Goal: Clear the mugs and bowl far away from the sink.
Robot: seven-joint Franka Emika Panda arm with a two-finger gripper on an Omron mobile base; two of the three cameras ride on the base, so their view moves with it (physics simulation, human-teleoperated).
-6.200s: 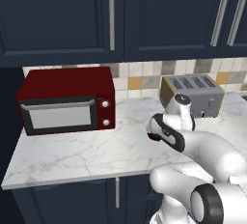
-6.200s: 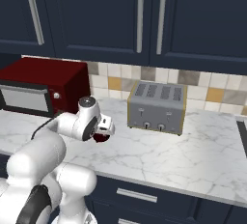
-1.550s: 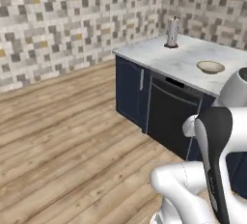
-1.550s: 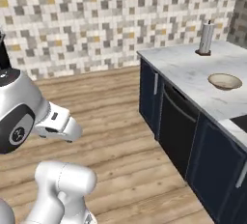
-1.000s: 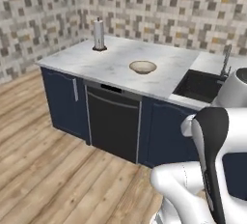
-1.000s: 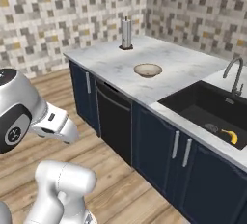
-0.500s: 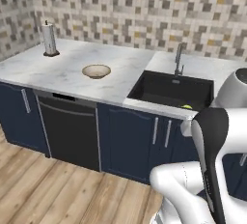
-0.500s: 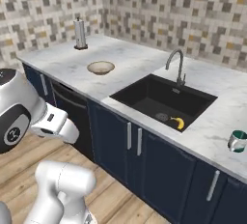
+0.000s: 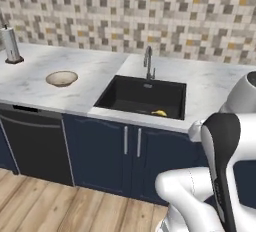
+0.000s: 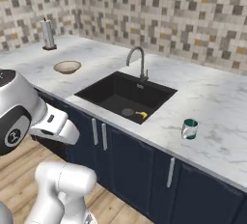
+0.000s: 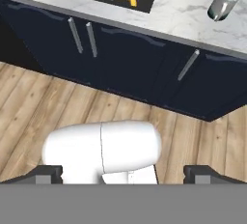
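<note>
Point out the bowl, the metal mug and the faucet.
bowl (image 9: 62, 78): left base view, on its cream inside.
metal mug (image 10: 189, 129): right base view, on its silvery side wall.
faucet (image 10: 136, 54): right base view, on its curved neck.

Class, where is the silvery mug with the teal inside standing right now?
In the right base view the silvery mug stands upright on the marble counter, to the right of the sink, near the front edge.

You are looking at a home kitchen. A white marble counter (image 10: 212, 121) runs over dark navy cabinets (image 10: 130, 165) with metal bar handles, with a black sink (image 10: 126, 95) and curved faucet (image 10: 137, 60) sunk into it. Mosaic tile (image 10: 159, 10) covers the walls, a dishwasher front (image 9: 32, 146) sits under the counter, and wood planks (image 11: 43, 112) cover the floor.
</note>
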